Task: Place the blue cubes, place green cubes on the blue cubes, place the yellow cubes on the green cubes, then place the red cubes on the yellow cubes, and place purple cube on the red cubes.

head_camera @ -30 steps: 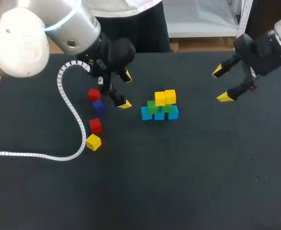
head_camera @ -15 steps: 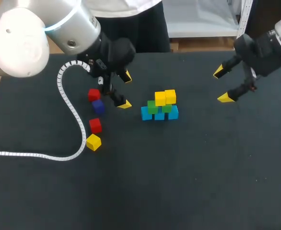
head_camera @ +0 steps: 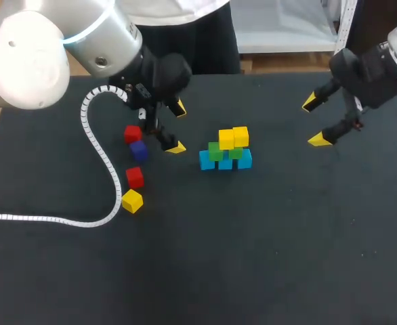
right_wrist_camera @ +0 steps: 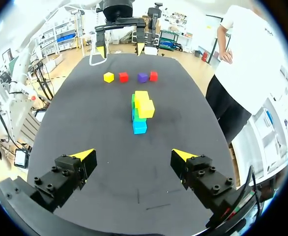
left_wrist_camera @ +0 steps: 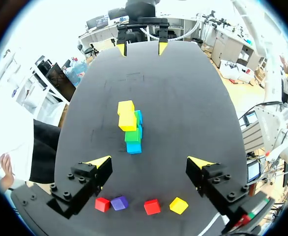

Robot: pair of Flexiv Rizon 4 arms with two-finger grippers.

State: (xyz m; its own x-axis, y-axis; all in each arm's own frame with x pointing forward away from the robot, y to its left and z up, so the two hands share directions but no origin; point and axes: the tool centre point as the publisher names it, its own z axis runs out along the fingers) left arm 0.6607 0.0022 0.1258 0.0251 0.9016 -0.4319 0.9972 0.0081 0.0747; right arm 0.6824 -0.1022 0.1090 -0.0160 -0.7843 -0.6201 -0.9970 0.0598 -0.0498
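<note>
Nothing has shifted over the last second: both arms and every cube sit where they were.

Stack: near the middle of the black cloth-covered worktop, a little toward its far edge. Three small blue cubes stand in a row with small gaps between them. Two green cubes rest on them, and two yellow cubes on the green. The top tier sits slightly askew.

Loose pieces: in the left half of the worktop, a ragged line running from far to near.
- small red cube
- dark purple cube, just beside it
- second red cube
- loose yellow cube

A white coiled cable curves past them on the left-edge side.

Left pincer: hangs between the loose line and the stack, fingers spread wide, nothing held. In its wrist view the stack lies ahead of it and the four loose cubes lie under it.

Right pincer: toward the far right corner, also spread wide and empty, well apart from the stack. In its wrist view the stack stands ahead between the fingers' lines, untouched.
</note>
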